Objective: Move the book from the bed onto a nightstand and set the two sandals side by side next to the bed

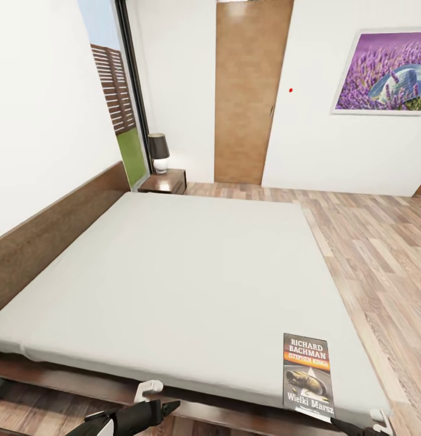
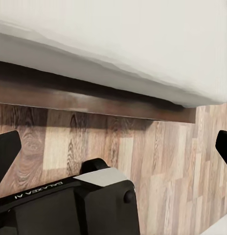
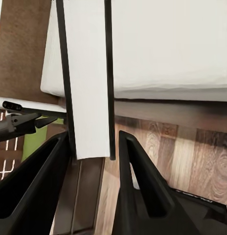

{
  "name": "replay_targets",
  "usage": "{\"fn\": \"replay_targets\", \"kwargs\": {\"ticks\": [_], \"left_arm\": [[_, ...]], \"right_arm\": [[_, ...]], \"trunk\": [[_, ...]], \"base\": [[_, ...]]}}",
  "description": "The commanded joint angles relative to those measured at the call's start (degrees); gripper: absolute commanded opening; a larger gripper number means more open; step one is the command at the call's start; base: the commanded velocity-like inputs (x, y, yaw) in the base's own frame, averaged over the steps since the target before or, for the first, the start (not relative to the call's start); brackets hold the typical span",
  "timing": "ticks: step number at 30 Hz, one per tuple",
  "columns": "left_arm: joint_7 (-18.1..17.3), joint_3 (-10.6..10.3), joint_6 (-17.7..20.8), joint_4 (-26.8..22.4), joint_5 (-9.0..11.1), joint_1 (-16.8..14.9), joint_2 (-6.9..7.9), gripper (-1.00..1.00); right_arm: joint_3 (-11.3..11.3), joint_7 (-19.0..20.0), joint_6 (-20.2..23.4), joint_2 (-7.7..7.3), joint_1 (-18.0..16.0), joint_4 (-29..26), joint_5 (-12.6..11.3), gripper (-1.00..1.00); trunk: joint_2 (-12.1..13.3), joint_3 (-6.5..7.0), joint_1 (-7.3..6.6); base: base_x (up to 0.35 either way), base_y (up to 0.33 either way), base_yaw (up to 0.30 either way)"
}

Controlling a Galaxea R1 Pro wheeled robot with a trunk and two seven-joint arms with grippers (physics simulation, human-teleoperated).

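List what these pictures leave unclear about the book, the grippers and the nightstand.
- Right gripper, right wrist view: its fingers flank the book, but whether they pinch it is unclear.
- Book's cover, right wrist view: seen edge-on, so hidden.
- Nightstand, head view: far off, with its lower part hidden behind the bed.

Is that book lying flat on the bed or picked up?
Picked up at its near end: the right gripper clamps the book edge-on between its fingers, beyond the bed edge.

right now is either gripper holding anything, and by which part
The right gripper is shut on the book, pinching its near edge, page block between the fingers. The left gripper is open, holding nothing.
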Motion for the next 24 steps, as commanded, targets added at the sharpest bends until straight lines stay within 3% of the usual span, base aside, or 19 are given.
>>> {"fn": "replay_targets", "kwargs": {"ticks": [1,9,12,16,18,19,20,24], "left_arm": [[-0.24,0.18,0.63,-0.02,0.29,-0.03,-0.05,1.00],[-0.71,-0.03,0.91,-0.33,0.18,-0.03,-3.04,1.00],[-1.66,-0.14,1.08,-0.56,-0.14,-0.03,-4.98,1.00],[-2.86,-1.38,1.03,-0.18,-0.36,-0.03,-5.49,1.00],[-3.10,-3.11,0.92,0.73,-0.38,-0.03,-5.42,1.00],[-3.25,-5.07,0.81,2.21,-0.40,-0.03,-5.35,1.00],[-3.31,-6.12,0.75,2.96,-0.40,-0.03,-5.29,1.00],[-3.39,-7.78,0.36,4.12,-0.41,-0.03,-5.42,1.00]], "right_arm": [[0.17,0.15,0.66,0.04,-0.03,-0.03,-0.47,-1.00],[0.19,0.25,2.46,1.05,-0.06,-0.85,-0.33,-1.00],[0.25,0.18,3.94,3.39,-0.10,-1.05,-0.23,-1.00],[0.26,-0.23,4.20,6.06,-0.10,-1.06,-0.17,-1.00],[0.26,-1.14,4.18,8.11,-0.11,-1.09,-0.05,-1.00],[0.28,-3.10,4.13,10.13,-0.10,-1.14,0.38,-1.00],[0.31,-5.17,4.09,11.19,-0.08,-1.14,0.86,-1.00],[0.29,-13.34,4.04,12.96,-0.04,-1.20,2.79,-1.00]], "trunk": [[-0.09,0.00,0.03],[-0.09,0.74,0.03],[-0.09,1.02,0.03],[-0.09,1.39,0.03],[-0.09,1.58,0.03],[-0.09,1.67,0.03],[-0.09,1.76,0.03],[-0.09,2.13,0.03]], "base": [[0.000,0.000,0.000],[0.000,0.000,0.000],[0.000,0.000,0.000],[0.000,0.000,0.000],[0.000,0.000,0.000],[0.000,0.000,0.000],[0.000,0.000,0.000],[0.000,0.000,0.000]]}}
